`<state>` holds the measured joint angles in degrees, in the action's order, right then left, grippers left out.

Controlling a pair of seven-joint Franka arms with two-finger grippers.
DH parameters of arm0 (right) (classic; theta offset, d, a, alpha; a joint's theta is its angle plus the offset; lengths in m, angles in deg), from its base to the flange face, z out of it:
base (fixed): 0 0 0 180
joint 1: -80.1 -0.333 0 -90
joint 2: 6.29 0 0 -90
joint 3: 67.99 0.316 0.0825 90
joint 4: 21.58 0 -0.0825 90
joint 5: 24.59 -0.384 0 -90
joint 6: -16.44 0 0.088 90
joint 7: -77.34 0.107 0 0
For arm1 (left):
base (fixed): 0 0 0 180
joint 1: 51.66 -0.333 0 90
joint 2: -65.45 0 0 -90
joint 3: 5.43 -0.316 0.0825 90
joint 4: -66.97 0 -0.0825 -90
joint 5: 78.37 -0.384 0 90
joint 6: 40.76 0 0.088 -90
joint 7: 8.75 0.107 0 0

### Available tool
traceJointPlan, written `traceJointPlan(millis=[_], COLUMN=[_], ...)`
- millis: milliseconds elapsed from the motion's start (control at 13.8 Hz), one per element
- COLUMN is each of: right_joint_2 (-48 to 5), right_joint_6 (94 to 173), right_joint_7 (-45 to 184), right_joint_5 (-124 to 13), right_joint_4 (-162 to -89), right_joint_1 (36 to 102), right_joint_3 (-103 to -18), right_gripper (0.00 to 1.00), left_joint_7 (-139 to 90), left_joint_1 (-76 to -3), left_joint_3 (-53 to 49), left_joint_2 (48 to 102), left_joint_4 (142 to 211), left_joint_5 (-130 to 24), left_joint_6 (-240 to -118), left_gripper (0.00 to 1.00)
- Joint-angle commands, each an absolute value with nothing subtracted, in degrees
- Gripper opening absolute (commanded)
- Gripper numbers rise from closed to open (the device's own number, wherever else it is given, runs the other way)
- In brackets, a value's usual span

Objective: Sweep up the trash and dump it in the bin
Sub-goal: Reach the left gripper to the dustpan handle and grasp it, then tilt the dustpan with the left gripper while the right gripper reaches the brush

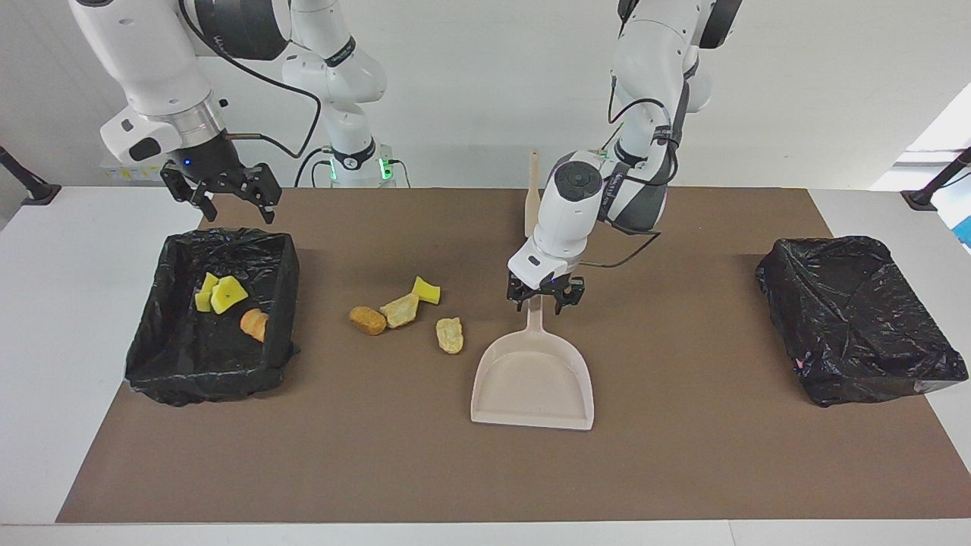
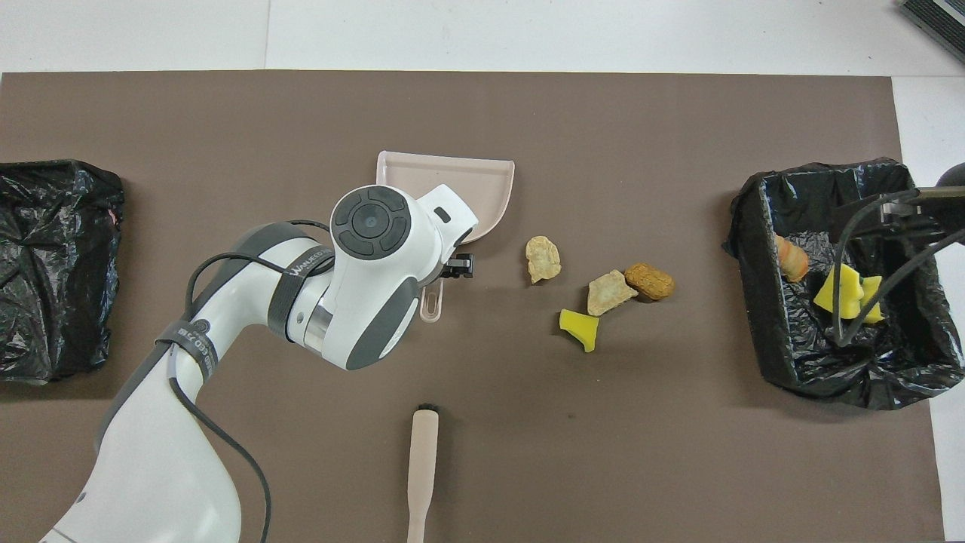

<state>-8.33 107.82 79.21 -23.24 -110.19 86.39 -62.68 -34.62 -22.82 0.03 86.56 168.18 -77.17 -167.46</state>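
I judge the job roughly half done: in the black-lined rectangular bin [image 1: 212, 318] at the left of the facing view, toward my right arm's end of the table, two yellow sponge pieces [image 1: 218, 294] and one orange-brown bread lump [image 1: 256, 324] already lie, while four scraps remain on the mat near the centre of the frame: a brown crusty lump [image 1: 368, 320], a tan bread piece [image 1: 400, 310] touching it, a yellow sponge wedge with green backing [image 1: 427, 290] just beside that, and a pale lump [image 1: 450, 335] nearest the flat beige plastic dustpan [image 1: 533, 383]. My left gripper [image 1: 545, 296] is down at the dustpan's handle in mid-frame, its fingers set either side of the handle; whether they truly clamp it I cannot tell. My right gripper [image 1: 225, 193] waits in the air over the bin's rim at upper left, fingers spread wide and empty. The beige-handled brush [image 2: 423, 467] lies untouched at the bottom centre of the overhead view. A second black-lined bin [image 1: 853, 318] sits at the right of the facing view, apparently holding nothing. The surface is a brown mat [image 1: 683, 455] on a white table [image 1: 45, 341], with a plain white wall above.
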Motion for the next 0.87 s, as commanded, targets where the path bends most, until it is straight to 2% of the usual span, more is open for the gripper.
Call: traceJointPlan(millis=[0,73,145,291,436,508,799], right_joint_2=[-7.1,-7.1,-7.0,-7.0,-6.9,-6.8,-4.9], right_joint_6=[107.3,107.3,107.1,107.0,106.8,106.8,107.2], right_joint_7=[80.2,79.7,79.7,80.2,80.4,80.4,85.6], right_joint_5=[-22.9,-22.9,-23.0,-23.1,-23.4,-23.5,-27.4], right_joint_4=[-112.1,-112.1,-112.2,-112.9,-113.5,-113.9,-119.0], right_joint_1=[85.3,85.0,84.6,83.0,82.2,81.7,77.6], right_joint_3=[-62.3,-62.3,-62.3,-62.3,-62.3,-62.3,-62.3], right_gripper=[0.88,0.82,0.82,0.82,0.82,0.82,0.82], left_joint_7=[-35.2,-35.2,-35.2,-34.9,-34.8,-34.7,-30.3], left_joint_1=[-22.4,-22.6,-22.8,-23.4,-23.5,-23.5,-24.7], left_joint_3=[-0.3,-0.3,-0.3,-0.5,-0.6,-0.6,-1.5], left_joint_2=[87.5,87.6,87.8,88.5,88.7,88.7,86.4], left_joint_4=[169.4,169.2,168.6,166.7,165.3,165.3,165.3], left_joint_5=[-78.0,-78.0,-78.0,-78.7,-81.9,-83.2,-83.7], left_joint_6=[-170.3,-170.7,-170.7,-170.6,-169.4,-168.6,-163.6], left_gripper=[0.77,0.73,0.64,0.35,0.16,0.00,0.00])
